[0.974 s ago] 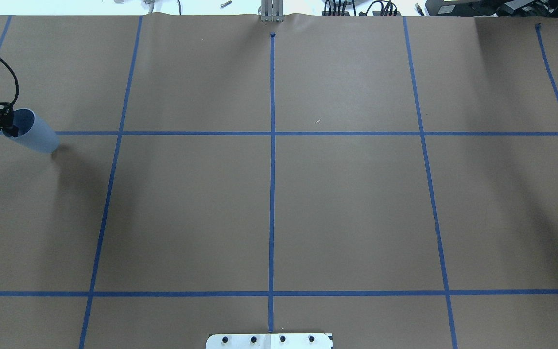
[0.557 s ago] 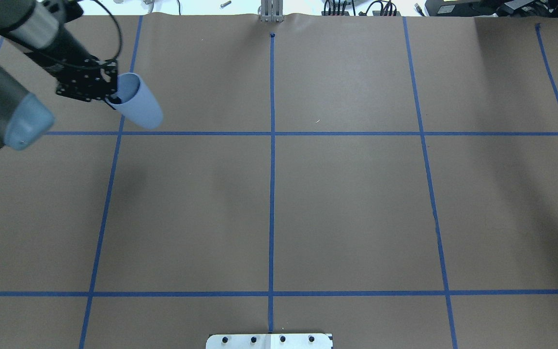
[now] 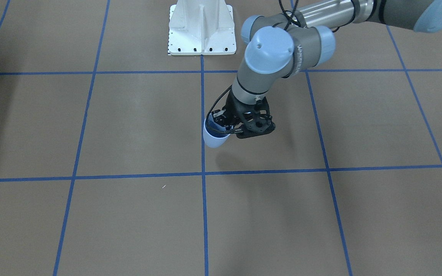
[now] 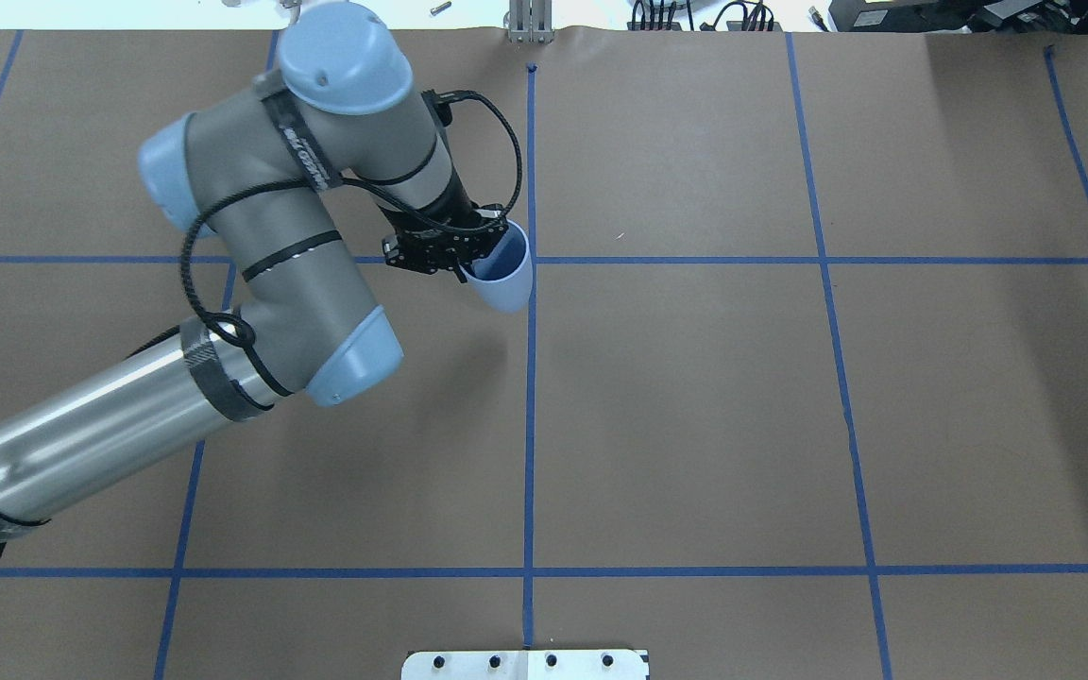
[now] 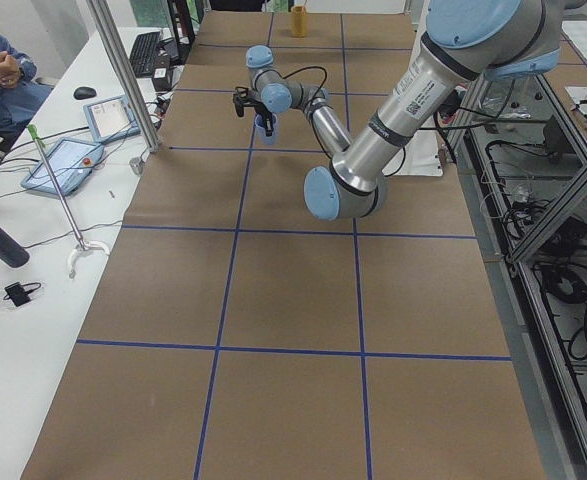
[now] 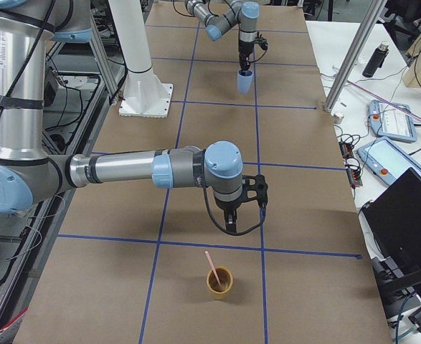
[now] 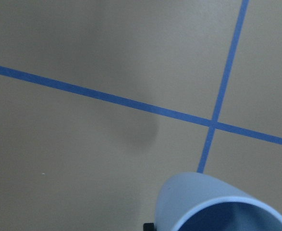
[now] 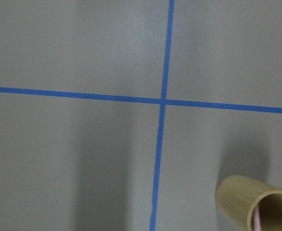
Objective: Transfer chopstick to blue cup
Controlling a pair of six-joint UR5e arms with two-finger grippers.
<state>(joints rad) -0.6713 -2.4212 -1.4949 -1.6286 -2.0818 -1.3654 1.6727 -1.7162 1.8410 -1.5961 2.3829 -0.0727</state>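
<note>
chopstick in tan cup, outside overhead view

Overhead view: behind the robot, looking forward and down on the brown paper-covered worktop; front-facing view: opposite side, steeply down, white metal base pedestal at top; side views: opposite worktop ends, looking lengthwise; wrist views: close above the worktop; the pale blue plastic cup appears in every view except right wrist, which shares the tan cylindrical cup with the side views.

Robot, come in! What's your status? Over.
Left claw shut on blue cup, mid-table. Right claw over table, open. Chopstick leans in tan cup. Nothing seen in the way.
</note>
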